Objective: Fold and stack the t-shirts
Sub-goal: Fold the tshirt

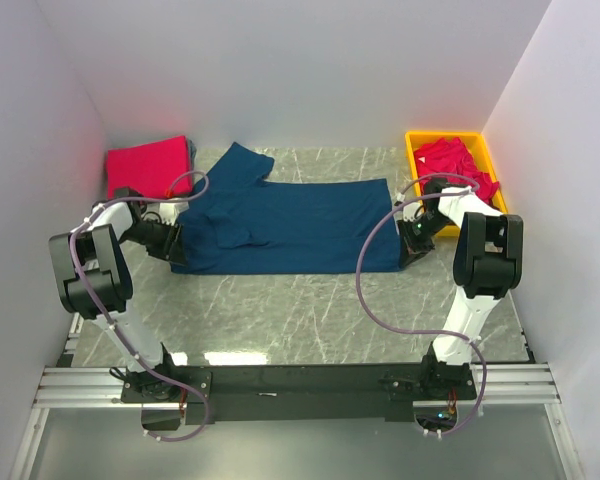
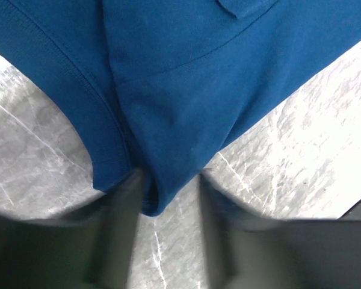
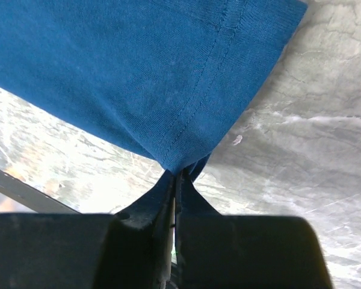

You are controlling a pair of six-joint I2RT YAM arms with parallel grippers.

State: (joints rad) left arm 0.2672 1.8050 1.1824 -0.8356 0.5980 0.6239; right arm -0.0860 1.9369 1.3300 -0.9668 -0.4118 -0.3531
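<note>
The navy blue t-shirt [image 1: 290, 225] lies folded in half lengthwise across the marble table, neck end to the left. My left gripper [image 1: 172, 243] is at its left edge. In the left wrist view it [image 2: 168, 186] is open, with a fold of the navy cloth [image 2: 168, 90] hanging between the spread fingers. My right gripper [image 1: 412, 245] is at the shirt's near right corner. In the right wrist view it [image 3: 179, 174] is shut on the hem [image 3: 186, 129]. A folded red-pink shirt [image 1: 148, 165] lies at the back left. No maroon shirt can be made out.
A yellow plastic bin [image 1: 418, 150] at the back right holds several crumpled red-pink shirts [image 1: 458, 165]. White walls close in the table on the left, back and right. Bare marble [image 1: 300, 310] lies between the shirt and the arm bases.
</note>
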